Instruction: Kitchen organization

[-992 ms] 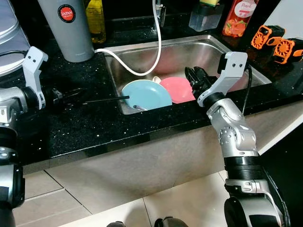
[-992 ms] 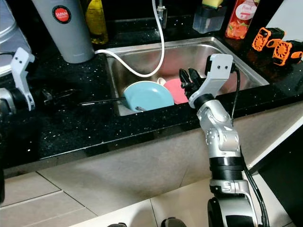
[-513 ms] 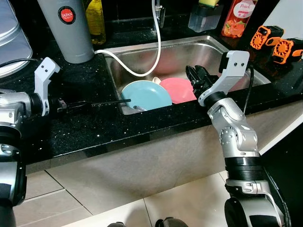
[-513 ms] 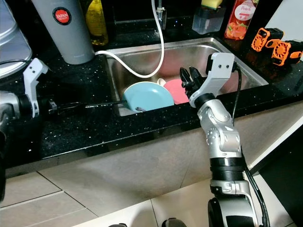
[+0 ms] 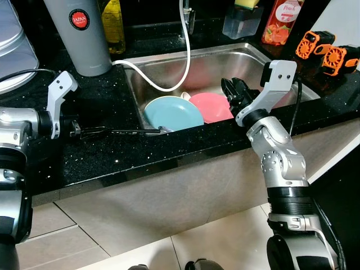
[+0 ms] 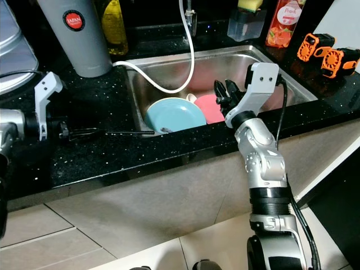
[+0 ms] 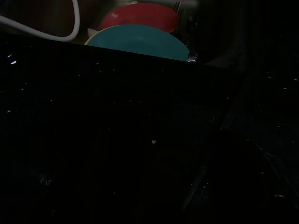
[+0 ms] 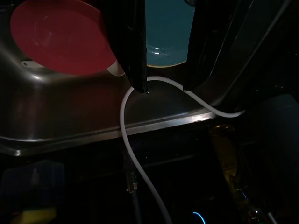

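Low over the black counter (image 5: 112, 152), the left gripper (image 5: 93, 133) is held level, its two black fingers closed on one thin dark utensil (image 5: 132, 132), which is pointed toward the sink (image 5: 236, 56); its far tip is seen at the sink's near left rim, just beside the blue plate (image 5: 173, 112). What kind of utensil it is cannot be told. In the left wrist view the dark speckled counter, the white hose, the blue plate (image 7: 140, 42) and the red plate (image 7: 140, 17) beyond it can be made out.

The right gripper (image 5: 233, 95) is held above the sink's near right part, over the edge of the pink-red plate (image 5: 211, 107). Its two fingers (image 8: 126, 46) are seen spread apart in the right wrist view, with nothing between them.

Two plates are counted in the sink: one blue, one pink-red, leaned side by side and touching, the blue one on the robot's left. One small white item (image 5: 185, 94) is glimpsed between them at the back. One white hose (image 5: 185, 62) is hung from the tap and curved across the basin to the counter on the left.

Behind the sink, one tall grey canister (image 5: 79, 34) with a red round label, one yellow bottle (image 5: 113, 25), one clear dispenser (image 5: 242, 19) and one orange-red bottle (image 5: 281, 22) are stood. Two orange-and-black items (image 5: 329, 50) are laid on the counter at the far right.
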`<state>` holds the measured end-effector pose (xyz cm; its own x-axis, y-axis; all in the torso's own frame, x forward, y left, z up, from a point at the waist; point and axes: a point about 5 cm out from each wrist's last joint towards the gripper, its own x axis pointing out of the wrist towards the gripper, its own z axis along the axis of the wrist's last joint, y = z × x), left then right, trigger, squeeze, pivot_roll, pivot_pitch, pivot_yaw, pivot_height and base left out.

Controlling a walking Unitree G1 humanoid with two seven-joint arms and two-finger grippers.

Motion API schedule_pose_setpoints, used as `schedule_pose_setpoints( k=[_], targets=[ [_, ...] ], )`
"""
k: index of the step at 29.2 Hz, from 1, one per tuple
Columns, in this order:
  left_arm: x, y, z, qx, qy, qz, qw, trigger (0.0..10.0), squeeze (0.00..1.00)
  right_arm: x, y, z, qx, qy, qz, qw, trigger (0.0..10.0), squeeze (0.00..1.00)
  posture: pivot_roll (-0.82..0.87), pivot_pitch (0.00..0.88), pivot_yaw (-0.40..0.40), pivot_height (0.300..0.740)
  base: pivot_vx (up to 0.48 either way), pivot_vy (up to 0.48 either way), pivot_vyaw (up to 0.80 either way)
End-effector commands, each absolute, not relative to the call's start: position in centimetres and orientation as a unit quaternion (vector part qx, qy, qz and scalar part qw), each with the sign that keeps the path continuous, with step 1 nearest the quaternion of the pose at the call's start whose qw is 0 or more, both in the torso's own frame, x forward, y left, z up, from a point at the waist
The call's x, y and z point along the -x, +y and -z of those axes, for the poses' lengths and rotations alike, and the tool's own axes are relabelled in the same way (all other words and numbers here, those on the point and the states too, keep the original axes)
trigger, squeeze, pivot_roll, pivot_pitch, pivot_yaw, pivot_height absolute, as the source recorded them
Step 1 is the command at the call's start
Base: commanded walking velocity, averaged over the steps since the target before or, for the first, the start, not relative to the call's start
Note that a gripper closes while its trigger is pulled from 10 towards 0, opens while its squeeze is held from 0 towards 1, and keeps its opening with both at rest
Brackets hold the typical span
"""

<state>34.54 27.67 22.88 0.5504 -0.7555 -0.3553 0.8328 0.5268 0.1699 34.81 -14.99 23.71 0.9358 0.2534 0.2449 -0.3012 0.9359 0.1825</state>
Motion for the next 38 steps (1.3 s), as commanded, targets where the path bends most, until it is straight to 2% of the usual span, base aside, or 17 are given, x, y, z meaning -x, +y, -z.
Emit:
schedule_pose_setpoints(
  k=[1, 4, 6, 9, 10, 12, 15, 16, 18, 19, 20, 21, 30, 36, 38],
  targets=[
    [-34.3, 27.8, -23.4, -0.171, 0.111, 0.467, 0.860, 10.0, 0.00, -34.6, -15.2, -23.5, -0.110, -0.106, -0.137, 0.979, 10.0, 0.00, 0.08, 0.060, -0.009, 0.740, 0.000, 0.000, 0.00],
    [-34.3, 27.1, -23.8, -0.163, 0.090, 0.486, 0.854, 10.0, 0.00, -34.6, -15.2, -23.6, -0.111, -0.107, -0.137, 0.979, 10.0, 0.00, 0.08, 0.058, -0.009, 0.740, 0.000, 0.000, 0.00],
    [-33.8, 26.8, -23.0, -0.177, 0.111, 0.507, 0.836, 10.0, 0.00, -34.6, -15.2, -23.6, -0.111, -0.107, -0.137, 0.979, 10.0, 0.00, 0.08, 0.057, -0.008, 0.740, 0.000, 0.000, 0.00],
    [-33.6, 26.8, -22.3, -0.187, 0.126, 0.514, 0.828, 10.0, 0.00, -34.6, -15.2, -23.5, -0.111, -0.107, -0.137, 0.979, 10.0, 0.00, 0.08, 0.057, -0.008, 0.740, 0.000, 0.000, 0.00],
    [-33.3, 27.0, -20.9, -0.205, 0.161, 0.512, 0.818, 10.0, 0.00, -34.6, -15.2, -23.5, -0.111, -0.107, -0.137, 0.978, 10.0, 0.00, 0.08, 0.057, -0.006, 0.740, 0.000, 0.000, 0.00],
    [-33.3, 27.1, -20.4, -0.211, 0.173, 0.510, 0.816, 10.0, 0.00, -34.6, -15.2, -23.5, -0.111, -0.107, -0.137, 0.978, 10.0, 0.00, 0.08, 0.057, -0.006, 0.740, 0.000, 0.000, 0.00],
    [-33.4, 27.5, -19.8, -0.208, 0.188, 0.485, 0.829, 10.0, 0.00, -34.6, -15.2, -23.6, -0.112, -0.108, -0.136, 0.978, 10.0, 0.00, 0.08, 0.057, -0.006, 0.740, 0.000, 0.000, 0.00],
    [-33.7, 28.0, -19.6, -0.197, 0.194, 0.456, 0.846, 7.9, 0.00, -34.6, -15.3, -23.6, -0.112, -0.108, -0.136, 0.978, 10.0, 0.00, 0.08, 0.056, -0.002, 0.740, 0.000, 0.000, 0.00],
    [-33.8, 28.1, -19.5, -0.190, 0.195, 0.449, 0.851, 7.9, 0.00, -34.6, -15.3, -23.6, -0.112, -0.109, -0.135, 0.978, 10.0, 0.00, 0.08, 0.056, -0.002, 0.740, 0.000, 0.000, 0.00],
    [-33.8, 28.2, -19.5, -0.179, 0.196, 0.441, 0.857, 3.0, 0.00, -34.6, -15.3, -23.6, -0.112, -0.108, -0.134, 0.979, 10.0, 0.00, 0.08, 0.057, -0.002, 0.740, 0.000, 0.000, 0.00],
    [-33.8, 28.3, -19.5, -0.172, 0.197, 0.437, 0.861, 3.0, 0.00, -34.6, -15.3, -23.6, -0.113, -0.108, -0.134, 0.979, 10.0, 0.00, 0.08, 0.057, -0.002, 0.740, 0.000, 0.000, 0.00],
    [-33.8, 28.4, -19.4, -0.164, 0.201, 0.431, 0.864, 0.0, 0.00, -34.6, -15.4, -23.6, -0.112, -0.108, -0.134, 0.979, 10.0, 0.00, 0.08, 0.057, -0.002, 0.740, 0.000, 0.000, 0.00],
    [-33.6, 28.8, -17.8, -0.178, 0.248, 0.387, 0.870, 0.0, 0.00, -34.6, -15.3, -23.5, -0.113, -0.107, -0.135, 0.979, 10.0, 0.00, 0.09, 0.060, -0.008, 0.740, 0.000, 0.000, 0.00],
    [-34.1, 28.3, -17.1, -0.157, 0.263, 0.333, 0.892, 0.0, 0.00, -34.7, -15.1, -23.5, -0.114, -0.105, -0.138, 0.978, 10.0, 0.00, 0.09, 0.062, -0.011, 0.740, 0.000, 0.000, 0.00],
    [-34.5, 27.3, -17.1, -0.130, 0.256, 0.307, 0.907, 0.0, 0.00, -34.6, -15.1, -23.5, -0.115, -0.104, -0.139, 0.978, 10.0, 0.00, 0.09, 0.063, -0.011, 0.740, 0.000, 0.000, 0.00]
  ],
)
